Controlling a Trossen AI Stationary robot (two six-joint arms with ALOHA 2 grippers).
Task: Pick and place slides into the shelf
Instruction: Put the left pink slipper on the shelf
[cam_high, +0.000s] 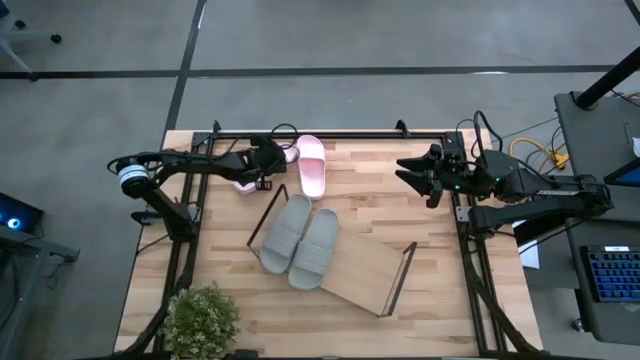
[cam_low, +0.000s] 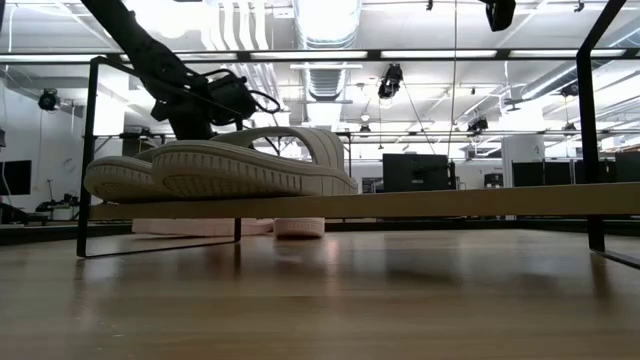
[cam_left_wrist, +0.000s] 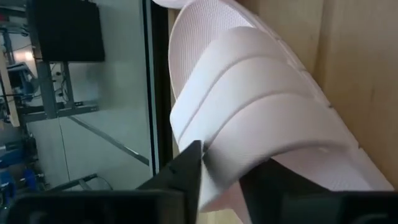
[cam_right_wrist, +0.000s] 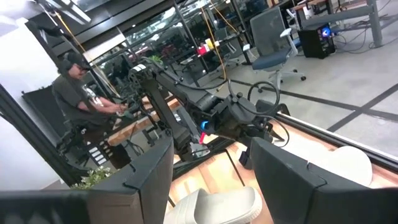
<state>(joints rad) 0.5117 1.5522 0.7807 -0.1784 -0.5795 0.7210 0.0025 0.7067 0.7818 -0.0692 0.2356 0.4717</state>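
Two grey slides (cam_high: 300, 240) lie side by side on the shelf's (cam_high: 365, 275) left half; in the low view they (cam_low: 220, 168) rest on the board (cam_low: 450, 203). One light pink slide (cam_high: 312, 165) lies sole-down on the table, beyond the shelf. The other pink slide (cam_left_wrist: 261, 106) is at the far left under my left gripper (cam_high: 268, 158), which is closing on it. My right gripper (cam_high: 408, 172) hangs open and empty by the table's right edge, its fingers wide apart in its wrist view (cam_right_wrist: 217, 180). My left gripper has the side edge of the pink slide's ribbed strap (cam_left_wrist: 217, 177) between its two fingers (cam_left_wrist: 189, 165). It comes from above, slanting in from the table's left. The low view shows a pink band (cam_low: 190, 227) on the tabletop, so the slide's sole seems to lie on the table.
The shelf stands skewed in the table's middle, with dark wire frames at its ends (cam_high: 268, 215) (cam_high: 400, 275) and its right half bare. A potted plant (cam_high: 200, 320) stands at the near left corner. A person (cam_right_wrist: 78, 93) sits beyond the table's left side.
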